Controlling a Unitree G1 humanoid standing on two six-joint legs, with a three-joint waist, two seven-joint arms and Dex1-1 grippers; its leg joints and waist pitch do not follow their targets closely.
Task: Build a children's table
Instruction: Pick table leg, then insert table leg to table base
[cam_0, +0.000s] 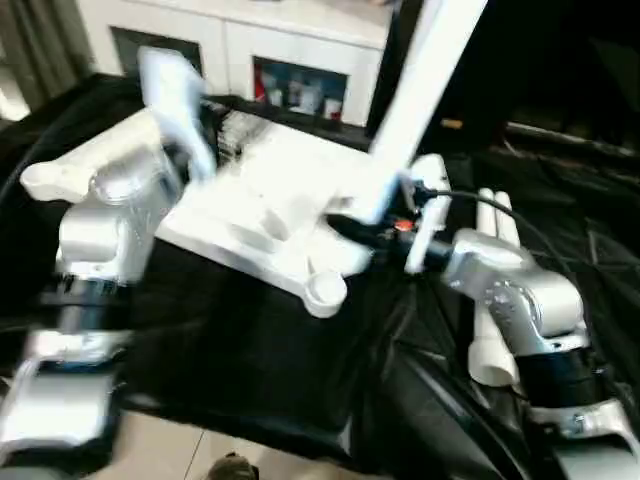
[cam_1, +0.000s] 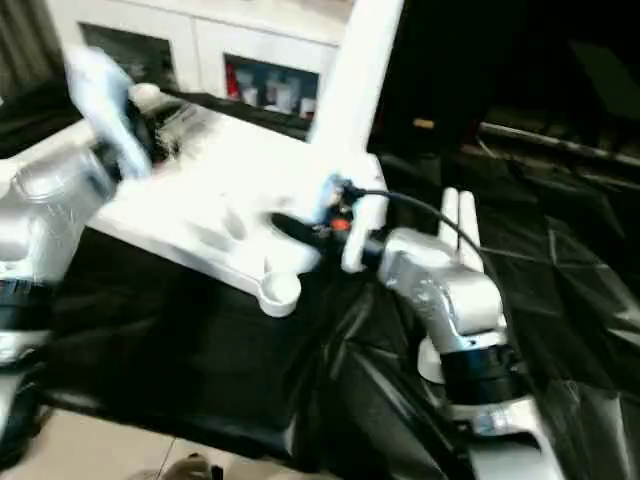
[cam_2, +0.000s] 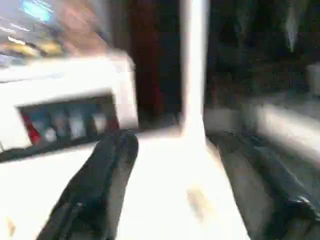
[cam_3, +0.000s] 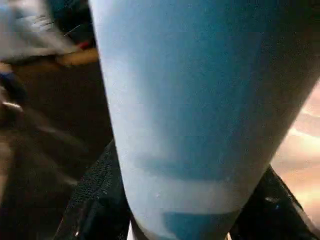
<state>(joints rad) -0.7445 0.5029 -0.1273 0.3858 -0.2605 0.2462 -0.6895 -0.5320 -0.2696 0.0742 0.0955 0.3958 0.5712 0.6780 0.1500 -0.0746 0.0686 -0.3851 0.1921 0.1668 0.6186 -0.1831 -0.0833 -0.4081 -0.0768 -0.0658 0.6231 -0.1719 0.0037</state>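
Tabletop (cam_0: 270, 215) upside down on black-covered worktop (cam_0: 260, 370), ribs up. Right end effector (cam_0: 372, 222) clamped on upright leg (cam_0: 420, 90) near its base, at tabletop's near-right corner. Left end effector (cam_2: 165, 190) open, empty, above tabletop's left part. Two spare legs (cam_0: 497, 290) flat beside right arm.

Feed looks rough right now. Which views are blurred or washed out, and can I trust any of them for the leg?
Left eye view: left hand smeared by motion; tabletop washed out, ribs lost. Right eye view: same smear, though the upright leg and right hand read fairly well. Left wrist view: soft throughout. Right wrist view: the leg fills it too close, tinted blue, with dark fingers either side.
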